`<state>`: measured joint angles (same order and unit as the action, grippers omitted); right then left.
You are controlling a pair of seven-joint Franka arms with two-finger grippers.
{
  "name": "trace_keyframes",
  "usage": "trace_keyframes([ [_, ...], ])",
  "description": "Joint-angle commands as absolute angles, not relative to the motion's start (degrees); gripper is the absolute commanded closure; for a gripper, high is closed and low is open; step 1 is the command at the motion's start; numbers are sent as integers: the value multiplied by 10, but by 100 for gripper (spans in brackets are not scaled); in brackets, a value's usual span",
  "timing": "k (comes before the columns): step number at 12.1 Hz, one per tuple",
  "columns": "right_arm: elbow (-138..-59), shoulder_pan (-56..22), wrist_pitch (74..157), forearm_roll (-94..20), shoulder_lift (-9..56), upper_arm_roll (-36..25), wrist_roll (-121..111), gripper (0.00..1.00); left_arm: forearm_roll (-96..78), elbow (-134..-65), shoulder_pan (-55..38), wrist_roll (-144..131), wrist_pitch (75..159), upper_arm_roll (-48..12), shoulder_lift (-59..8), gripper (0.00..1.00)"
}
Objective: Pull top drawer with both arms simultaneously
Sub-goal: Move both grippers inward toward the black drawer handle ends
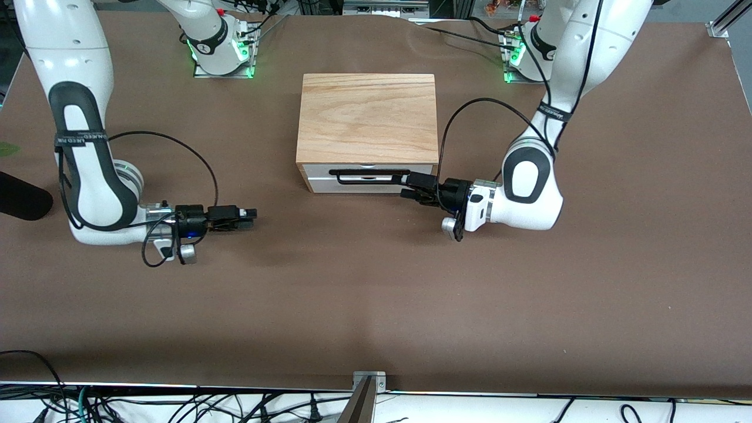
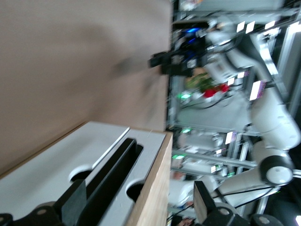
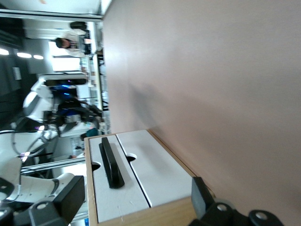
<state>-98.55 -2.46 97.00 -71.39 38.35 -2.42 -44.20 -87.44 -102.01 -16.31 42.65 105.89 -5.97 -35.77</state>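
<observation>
The top drawer [image 1: 367, 183] has a white front panel and a black bar handle [image 1: 370, 174], and sits flush under the cabinet's wood-grain top [image 1: 367, 117]. My left gripper [image 1: 413, 187] is open at the handle's end toward the left arm's end of the table. In the left wrist view [image 2: 138, 193] its jaws straddle the handle [image 2: 113, 172] and the top's edge without closing. My right gripper [image 1: 249, 217] is open and empty, well above the table toward the right arm's end, apart from the cabinet. The right wrist view [image 3: 134, 188] shows the drawer front [image 3: 117, 188] and handle [image 3: 109, 162] between the spread fingers.
A second white panel [image 3: 157, 172] with a finger notch sits below the top drawer. Brown table [image 1: 376, 305] spreads around the cabinet. A metal bracket [image 1: 369, 382] sits at the table edge nearest the camera. The right gripper shows in the left wrist view [image 2: 176, 61].
</observation>
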Motion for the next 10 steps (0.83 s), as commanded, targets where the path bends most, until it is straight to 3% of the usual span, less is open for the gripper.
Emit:
trace_keyframes([
  [1,-1026,-55,967,-797,375,-23,-502,0,-972,-1084,-166,550,1059,-78,-361,0],
  [3,-1033,-77,967,-820,375,-23,-535,0,-972,-1081,-167,573,1058,-78,-380,0],
  [4,-1039,-83,966,-830,374,-22,-544,0,-971,-1079,-168,588,1055,-79,-388,7],
  [6,-1058,-90,965,-860,374,-5,-585,0,-970,-1081,-165,592,1029,-80,-389,40],
  [10,-1106,-91,965,-940,374,38,-633,0,-970,-1080,-163,587,1019,-79,-390,79],
])
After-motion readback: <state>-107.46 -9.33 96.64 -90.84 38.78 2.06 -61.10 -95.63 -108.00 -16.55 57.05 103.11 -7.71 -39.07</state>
